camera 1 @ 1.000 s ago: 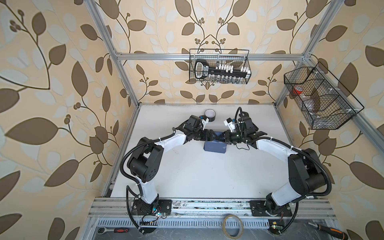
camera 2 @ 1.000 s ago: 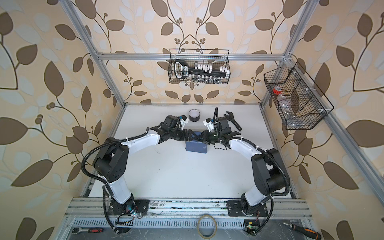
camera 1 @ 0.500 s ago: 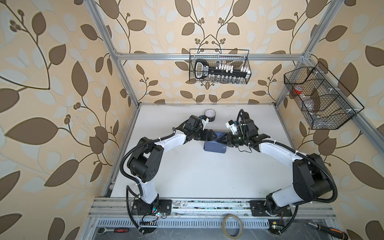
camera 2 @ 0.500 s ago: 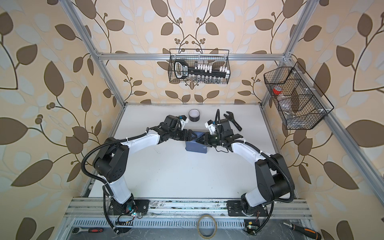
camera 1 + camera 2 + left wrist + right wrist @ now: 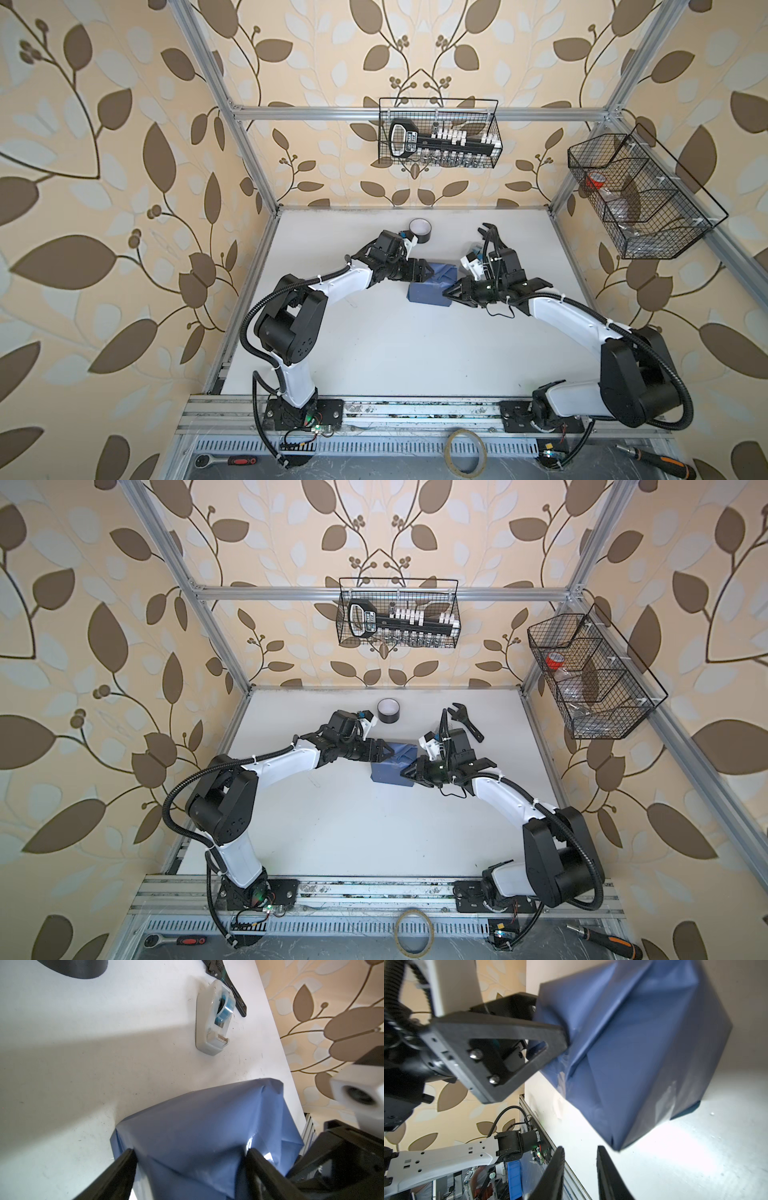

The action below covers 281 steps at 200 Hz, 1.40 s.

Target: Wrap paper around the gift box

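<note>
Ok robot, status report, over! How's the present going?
Left gripper jaws clamped on the paper. Right gripper jaws open, empty, beside it. Gift box hidden under the wrapping. Tape dispenser apart, nothing blocking.

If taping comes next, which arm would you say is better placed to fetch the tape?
Right, probably: the right gripper is open and empty, the tape dispenser sits nearer it, and the left gripper clamps the wrapped gift box.

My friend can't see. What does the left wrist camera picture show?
Blue paper, folded around a boxy shape, sits on the white table, gripped between the left pincer's two black fingers. Beyond it lies a grey tape dispenser holding a blue roll.
</note>
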Motion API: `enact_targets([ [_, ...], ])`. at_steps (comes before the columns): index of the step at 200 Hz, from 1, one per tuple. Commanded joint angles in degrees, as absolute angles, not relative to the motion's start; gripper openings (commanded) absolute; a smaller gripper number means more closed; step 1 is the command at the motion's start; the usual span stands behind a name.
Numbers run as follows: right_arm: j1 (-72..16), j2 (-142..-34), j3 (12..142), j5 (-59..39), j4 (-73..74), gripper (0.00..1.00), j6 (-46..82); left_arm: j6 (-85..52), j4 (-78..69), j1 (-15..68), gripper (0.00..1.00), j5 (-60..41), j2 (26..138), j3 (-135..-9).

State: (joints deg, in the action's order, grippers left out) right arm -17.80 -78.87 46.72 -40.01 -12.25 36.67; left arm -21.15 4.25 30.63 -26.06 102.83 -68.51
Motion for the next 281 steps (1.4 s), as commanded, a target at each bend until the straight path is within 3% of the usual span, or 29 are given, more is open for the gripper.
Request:
enact_targets([
  [1, -17.69, -75.98, 47.46, -37.97, -12.83, 0.29, 35.41, -18.53, 10.81, 31.32, 0.83, -21.97, 104.77, -67.61],
  [93, -21.52, -86.25, 58.12, -33.26, -9.01, 0.13, 36.13, -18.71, 10.72, 31.35, 0.83, -22.15, 105.13, -68.06],
  [161, -20.23, -88.69, 54.80, -33.34, -9.41, 0.05, 34.41, -18.55, 10.91, 31.36, 0.83, -21.92, 105.03, -68.25],
  [216, -18.46, -82.30, 56.17, -34.54, -12.14, 0.05, 33.62, -18.43, 11.25, 31.31, 0.83, -21.60, 104.88, -68.38],
  [281, -19.97, -89.46, 61.67, -34.19, -9.93, 0.05, 35.53, -18.71, 10.98, 31.31, 0.83, -21.67, 104.94, -68.38],
])
